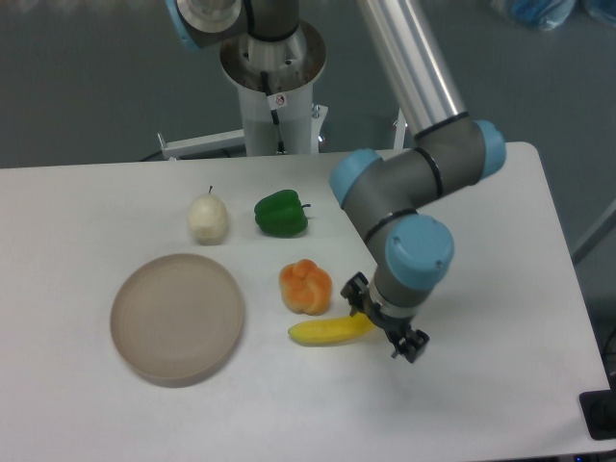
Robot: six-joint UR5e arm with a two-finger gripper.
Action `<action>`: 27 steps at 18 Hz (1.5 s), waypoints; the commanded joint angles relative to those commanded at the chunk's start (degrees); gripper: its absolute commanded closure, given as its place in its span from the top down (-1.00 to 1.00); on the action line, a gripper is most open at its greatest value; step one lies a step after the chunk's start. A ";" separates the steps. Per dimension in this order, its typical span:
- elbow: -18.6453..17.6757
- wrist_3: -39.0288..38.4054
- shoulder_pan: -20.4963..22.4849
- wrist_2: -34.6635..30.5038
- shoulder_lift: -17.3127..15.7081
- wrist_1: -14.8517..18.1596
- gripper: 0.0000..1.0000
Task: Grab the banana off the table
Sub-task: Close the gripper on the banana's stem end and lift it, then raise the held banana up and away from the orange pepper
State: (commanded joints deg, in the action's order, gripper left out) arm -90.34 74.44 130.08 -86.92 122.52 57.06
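The bright yellow banana (327,331) lies flat on the white table (481,404), just below the lumpy orange fruit. My gripper (384,319) points down over the banana's right end. Its jaws stand apart, one finger (355,288) above the banana's tip and the other finger (412,345) to the lower right. The banana's right tip reaches into the gap between them and is partly hidden by the gripper body. The fingers do not seem to press on the banana.
A lumpy orange fruit (306,287) sits just above the banana. A green pepper (281,214) and a pale pear-like fruit (208,218) lie farther back. A round beige plate (177,318) is at the left. The robot base (274,87) stands at the table's back edge.
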 joint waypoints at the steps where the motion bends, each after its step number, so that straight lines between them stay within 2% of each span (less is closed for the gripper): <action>1: -2.19 0.00 0.00 -0.09 0.18 -3.07 1.00; 2: -2.99 0.09 0.00 -0.09 0.27 -4.49 1.00; 4: -3.27 -0.17 -0.09 -0.09 0.53 -5.03 0.99; 5: -3.27 -0.35 -0.09 -0.18 0.88 -5.03 0.87; 6: -3.27 -0.53 -0.52 -0.18 1.32 -5.03 0.57; 7: -3.18 -0.62 -0.62 -0.18 1.32 -5.03 0.18; 8: -3.18 -0.62 -0.53 -0.26 1.32 -4.95 -0.02; 11: -2.83 -0.70 -0.53 -0.35 1.23 -4.86 -0.38; 15: -2.56 -0.70 -0.53 -0.35 1.06 -4.68 -1.00; 19: 0.07 -0.62 -0.09 -0.44 -0.52 -3.72 -1.00; 20: 0.94 -0.62 0.43 -0.44 -1.31 -2.50 -1.00; 23: 4.28 -0.44 2.01 -0.44 -1.84 3.65 -1.00; 25: 8.49 0.17 3.42 -0.44 -1.93 8.30 -1.00; 27: 11.66 0.35 4.83 -0.35 -1.93 10.87 -1.00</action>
State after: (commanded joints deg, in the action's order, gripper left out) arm -78.67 74.79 134.91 -87.28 120.59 67.93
